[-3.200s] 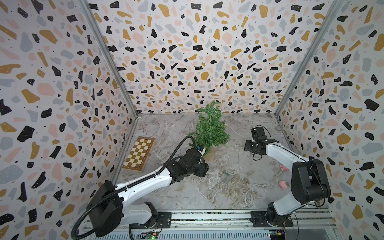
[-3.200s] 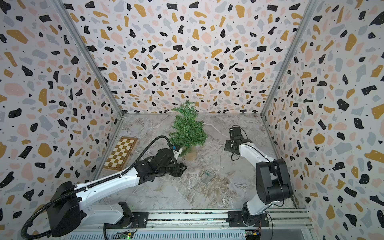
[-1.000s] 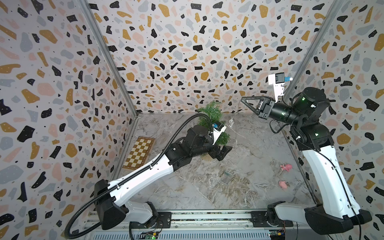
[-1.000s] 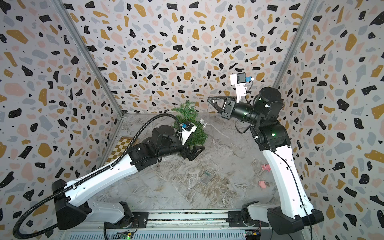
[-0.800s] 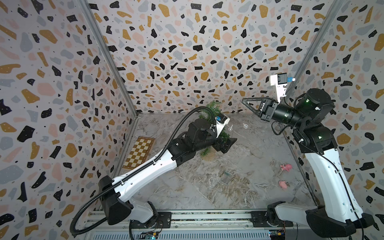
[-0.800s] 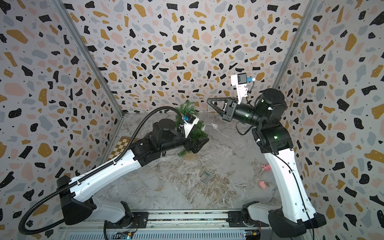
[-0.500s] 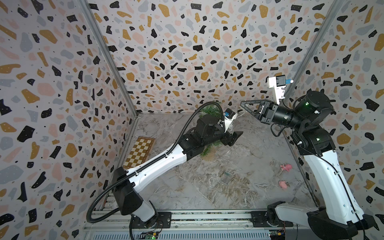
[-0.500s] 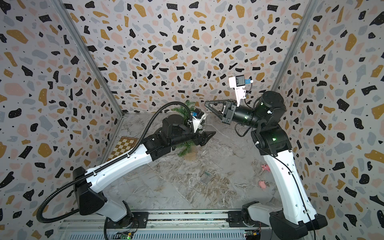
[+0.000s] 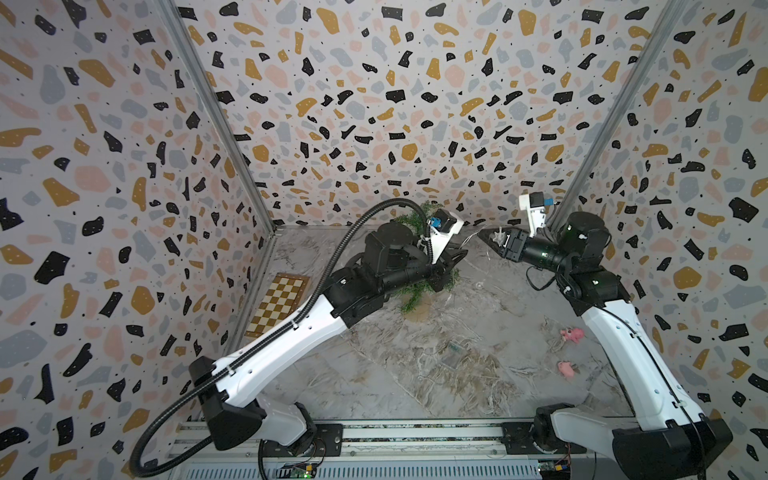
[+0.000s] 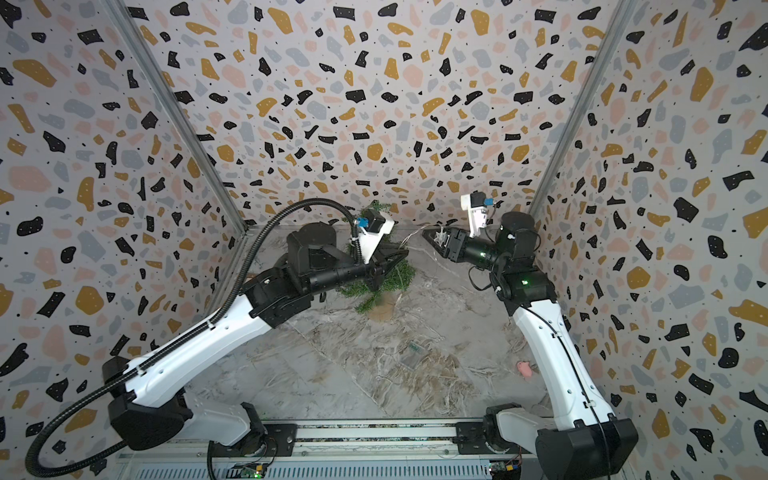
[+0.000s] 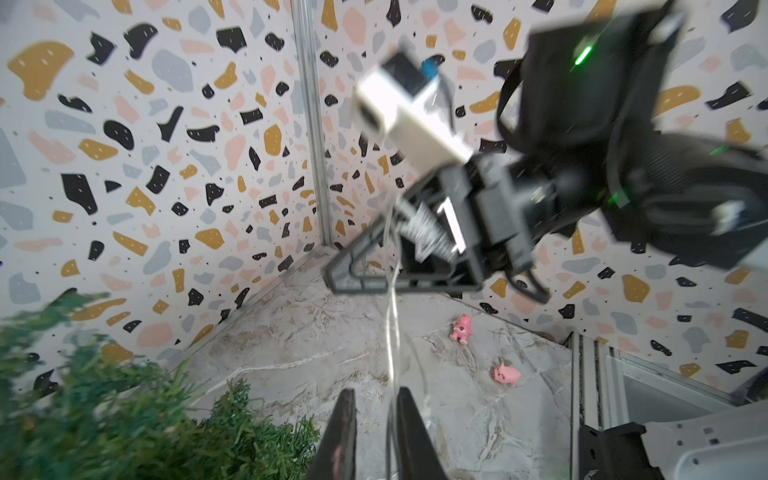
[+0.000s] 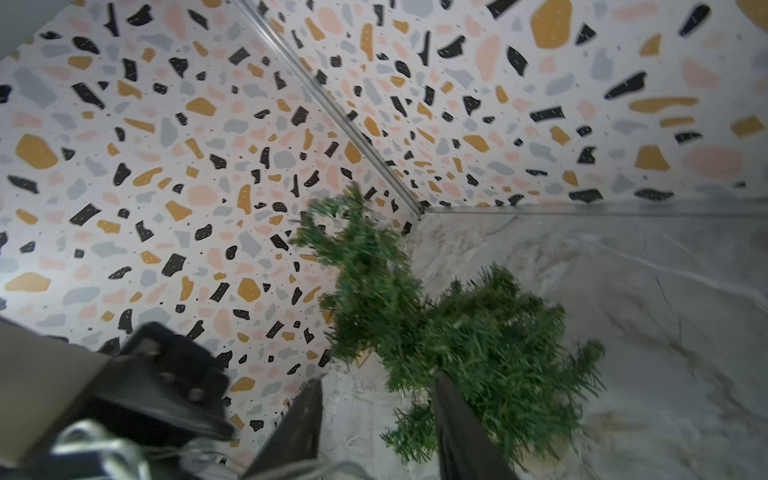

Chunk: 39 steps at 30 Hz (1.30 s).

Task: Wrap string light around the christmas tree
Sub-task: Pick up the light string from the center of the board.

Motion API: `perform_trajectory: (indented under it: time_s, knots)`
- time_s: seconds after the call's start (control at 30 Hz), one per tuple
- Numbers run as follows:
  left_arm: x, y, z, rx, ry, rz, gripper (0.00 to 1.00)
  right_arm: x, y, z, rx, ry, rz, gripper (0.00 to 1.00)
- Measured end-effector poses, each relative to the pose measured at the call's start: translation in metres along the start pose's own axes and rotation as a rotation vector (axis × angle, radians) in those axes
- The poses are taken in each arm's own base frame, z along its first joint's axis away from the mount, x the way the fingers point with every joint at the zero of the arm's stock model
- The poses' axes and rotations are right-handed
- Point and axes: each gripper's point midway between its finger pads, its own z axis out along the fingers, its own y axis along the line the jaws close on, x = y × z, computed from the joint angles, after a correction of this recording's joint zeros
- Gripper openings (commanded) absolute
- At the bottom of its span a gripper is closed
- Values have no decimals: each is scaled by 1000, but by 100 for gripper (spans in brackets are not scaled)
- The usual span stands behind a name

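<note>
Here, string light (image 11: 390, 340) straight from open right hand (image 12: 378, 382) to near-closed left hand (image 11: 376, 392), grip unclear.

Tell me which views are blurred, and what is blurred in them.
Left wrist view: the right arm and the christmas tree are smeared, the string light a pale streak. Right wrist view: the christmas tree and the left arm are blurred. Both top views: sharp, evenly lit.
</note>
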Motion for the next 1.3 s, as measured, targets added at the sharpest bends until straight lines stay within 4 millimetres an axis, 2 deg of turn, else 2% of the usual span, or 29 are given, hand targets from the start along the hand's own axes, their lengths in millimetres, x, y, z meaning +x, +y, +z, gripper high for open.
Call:
perform_trajectory:
  time_s: [0.1, 0.23, 0.33, 0.5, 0.57, 0.63, 0.73, 0.97, 1.2, 1.3]
  knots:
    - [-40, -4, -21, 2, -62, 23, 0, 31, -26, -4, 67, 18, 9, 71]
    - [-70, -6, -39, -3, -95, 51, 0, 59, -37, -13, 131, 0, -79, 73]
    - [-75, -5, -47, -21, -86, 68, 0, 90, -41, -10, 158, 18, -163, 76]
    - [-76, 0, -55, -59, -54, 86, 0, 168, -52, 10, 174, 136, -303, 80]
    - [-78, 1, -59, -65, -52, 92, 0, 193, -49, 16, 158, 172, -383, 82]
    - [-81, 2, -63, -74, -57, 98, 0, 210, -42, 21, 124, 189, -464, 82]
    - [-84, 2, -69, -84, -63, 102, 0, 216, -34, 25, 91, 176, -556, 82]
    - [-94, 6, -86, -123, -94, 116, 0, 200, -20, 33, 41, 80, -684, 80]
    - [-102, 12, -101, -176, -119, 134, 0, 209, -33, 51, 51, 107, -736, 76]
    - [-105, 14, -106, -192, -127, 139, 0, 210, -39, 60, 72, 118, -755, 68]
